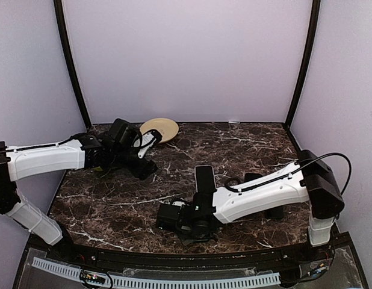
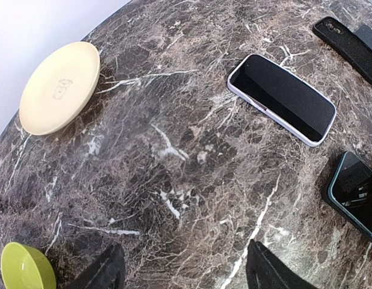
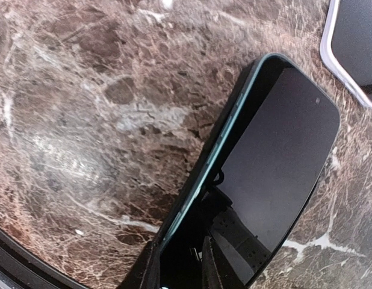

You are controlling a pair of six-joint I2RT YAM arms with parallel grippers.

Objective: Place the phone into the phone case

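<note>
A dark phone with a teal edge (image 3: 276, 162) lies near the table's front and also shows in the top view (image 1: 168, 215) and the left wrist view (image 2: 356, 194). My right gripper (image 3: 177, 265) is closing on its long edge, with that edge lifted off the marble; in the top view the right gripper (image 1: 176, 218) is low at front centre. A black phone case (image 2: 345, 37) lies flat further right, partly behind the right arm in the top view (image 1: 253, 177). My left gripper (image 2: 186, 277) is open and empty above bare marble at the back left (image 1: 147, 162).
A second phone in a pale lilac case (image 2: 282, 98) lies screen up mid-table (image 1: 204, 179). A cream plate (image 2: 59, 87) sits at the back left (image 1: 160, 129). A lime green bowl (image 2: 23, 268) is beside the left gripper. White walls enclose the table.
</note>
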